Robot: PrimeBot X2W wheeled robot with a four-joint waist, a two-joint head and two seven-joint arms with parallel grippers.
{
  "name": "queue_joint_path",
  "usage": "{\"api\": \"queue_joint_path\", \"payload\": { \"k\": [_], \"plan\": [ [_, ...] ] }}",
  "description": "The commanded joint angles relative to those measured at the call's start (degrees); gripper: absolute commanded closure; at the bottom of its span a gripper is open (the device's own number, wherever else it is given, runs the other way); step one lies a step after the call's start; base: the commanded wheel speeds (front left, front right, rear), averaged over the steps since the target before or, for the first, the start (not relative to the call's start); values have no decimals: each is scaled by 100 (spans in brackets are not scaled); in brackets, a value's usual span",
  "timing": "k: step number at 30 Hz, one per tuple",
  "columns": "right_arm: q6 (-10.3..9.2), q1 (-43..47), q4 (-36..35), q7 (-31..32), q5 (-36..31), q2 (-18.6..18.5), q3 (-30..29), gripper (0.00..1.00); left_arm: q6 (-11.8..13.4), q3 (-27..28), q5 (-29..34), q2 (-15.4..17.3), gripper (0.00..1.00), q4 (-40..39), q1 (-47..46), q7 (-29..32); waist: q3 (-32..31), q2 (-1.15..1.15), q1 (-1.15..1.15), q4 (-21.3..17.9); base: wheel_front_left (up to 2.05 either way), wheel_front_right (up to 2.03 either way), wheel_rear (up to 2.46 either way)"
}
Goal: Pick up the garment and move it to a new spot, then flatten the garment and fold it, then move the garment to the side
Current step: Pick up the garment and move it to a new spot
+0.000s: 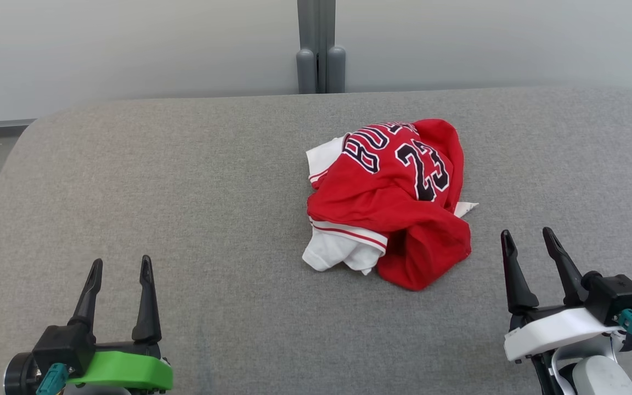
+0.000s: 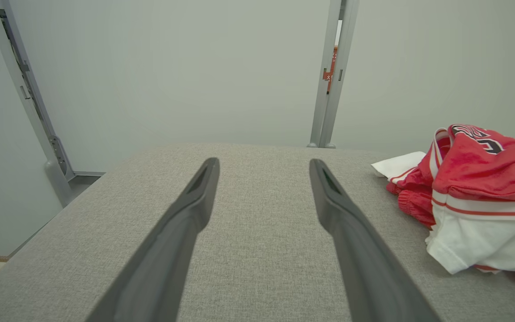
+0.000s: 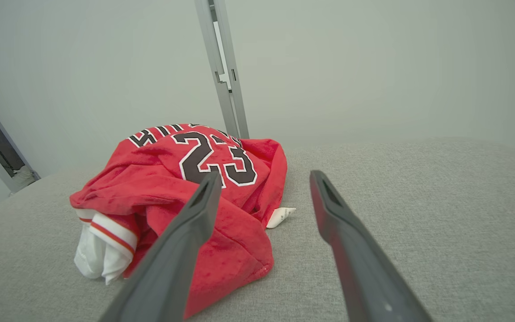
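The garment (image 1: 398, 219) was soft, matt red and white cloth. The table (image 1: 184, 192) wore coarse grey woven fabric. The fingers (image 2: 181, 223) of the left gripper (image 1: 121, 262) looked like smooth, matt dark plastic.

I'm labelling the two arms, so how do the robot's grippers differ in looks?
Both have two long, dark, tapered fingers on a black base with a teal connector. The left gripper has a green mount; the right gripper has a white one.

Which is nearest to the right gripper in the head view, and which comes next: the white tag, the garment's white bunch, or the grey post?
From the right gripper:
1. white tag, at the garment's right edge.
2. white bunch, at its near left corner.
3. grey post, behind the table's far edge.
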Motion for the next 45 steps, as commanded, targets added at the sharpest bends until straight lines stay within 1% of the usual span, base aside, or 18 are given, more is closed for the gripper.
{"api": "queue_joint_path", "payload": {
  "k": [1, 7, 13, 18, 22, 26, 32, 36, 39, 44, 45],
  "plan": [
    [0, 12, 19, -18, 19, -10, 0, 0, -30, 34, 40, -17, 0, 11, -25, -5, 4, 0, 0, -12, 0, 0, 0],
    [0, -10, 23, -18, 36, -3, 4, 0, -107, -19, 163, -56, 0, 72, -98, -5, 39, 0, 0, -51, 0, 0, 0],
    [0, -129, -4, -18, 54, -14, 56, 0, -192, -356, 333, -36, 0, 99, -529, -5, 205, 0, 0, -138, 0, 0, 0],
    [0, -226, 38, -18, 82, -23, 98, 0, -238, -750, 349, -39, 0, 290, -1109, -5, 342, 0, 0, -322, 0, 0, 0],
    [0, -284, 58, -18, 115, -9, 122, 0, -244, -1109, 312, -14, 0, 591, -1531, -5, 450, 0, 0, -516, 0, 0, 0],
    [0, -377, 74, -18, 142, -14, 156, 0, -245, -1596, 274, 107, 0, 999, -2030, -5, 577, 0, 0, -699, 0, 0, 0],
    [0, -463, 95, -18, 156, 15, 194, 0, -244, -2203, -63, 306, 0, 1815, -2658, 27, 707, 0, 0, -953, 0, 0, 0],
    [0, -509, 113, -18, 195, 14, 207, 0, -244, -2656, -420, 444, 0, 2301, -2874, 135, 778, 0, 0, -1099, 0, 0, 0],
    [0, -540, 134, -18, 219, 3, 207, 0, -243, -2979, -798, 513, 0, 2591, -3009, 249, 818, 0, 0, -1171, 0, 0, 0],
    [0, -581, 159, -18, 235, 13, 225, 0, -240, -3431, -1294, 547, 0, 3059, -3193, 498, 853, 0, 0, -1239, 0, 0, 0],
    [0, -597, 161, -18, 234, 18, 231, 0, -240, -3495, -1419, 511, 0, 3133, -3244, 538, 864, 0, 0, -1250, 0, 0, 0]
  ]
}}
